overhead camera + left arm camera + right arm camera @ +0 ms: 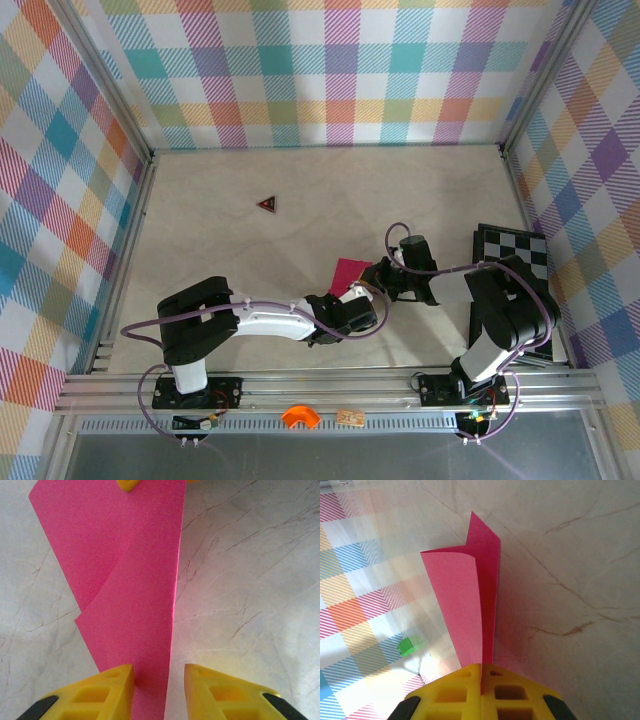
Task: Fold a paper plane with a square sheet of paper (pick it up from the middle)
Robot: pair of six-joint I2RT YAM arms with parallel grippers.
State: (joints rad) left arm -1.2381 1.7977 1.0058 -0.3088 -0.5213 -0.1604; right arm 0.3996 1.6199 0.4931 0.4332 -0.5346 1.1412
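A thin magenta-pink sheet of paper (349, 271), folded over on itself with one creased flap, sits over the pale marble-patterned tabletop (220, 250) a little right of the cell's centre, between the tips of the two arms. The right gripper (481, 669) has its yellow fingers (455, 692) pressed together on one end of the sheet, pinching the doubled layers, which fan apart beyond the tips. The left gripper (159, 667) meets the sheet from the opposite end with its yellow jaws partly spread. The paper's narrow end runs through the gap close against one finger (107, 692), and whether that finger touches it cannot be told. A tiny dark red triangle (267, 204) lies well apart toward the far left, and a black-and-white checkerboard (512, 250) rests by the pastel plaid right wall (600, 150)
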